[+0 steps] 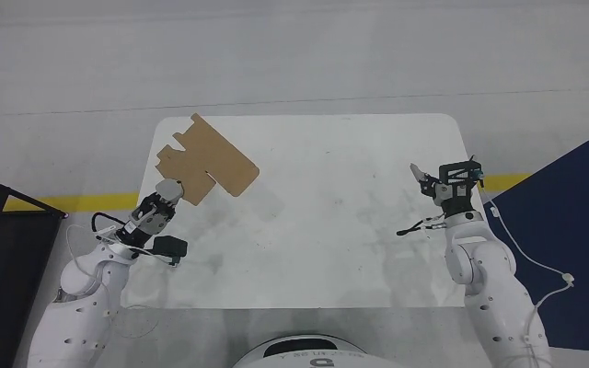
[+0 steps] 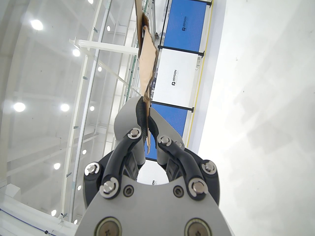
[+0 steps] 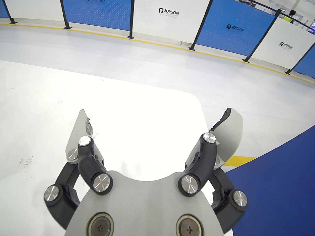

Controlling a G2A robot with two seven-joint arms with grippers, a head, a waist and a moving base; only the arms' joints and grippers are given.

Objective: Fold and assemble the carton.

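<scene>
A flat brown carton (image 1: pixel 206 157) with flaps and slots is held up over the far left part of the white table (image 1: pixel 331 221). My left gripper (image 1: pixel 169 192) is shut on the carton's near edge. In the left wrist view the carton (image 2: pixel 147 60) shows edge-on, pinched between the dark pads of the left gripper (image 2: pixel 147 121). My right gripper (image 1: pixel 433 180) is at the table's right edge, far from the carton. In the right wrist view the right gripper (image 3: pixel 157 116) stands open with nothing between its fingers, above the table's corner.
A blue mat (image 1: pixel 552 230) lies on the floor right of the table. A yellow floor line (image 1: pixel 83 201) runs behind the left side. Blue and white barrier panels (image 3: pixel 157 10) stand across the floor beyond the table.
</scene>
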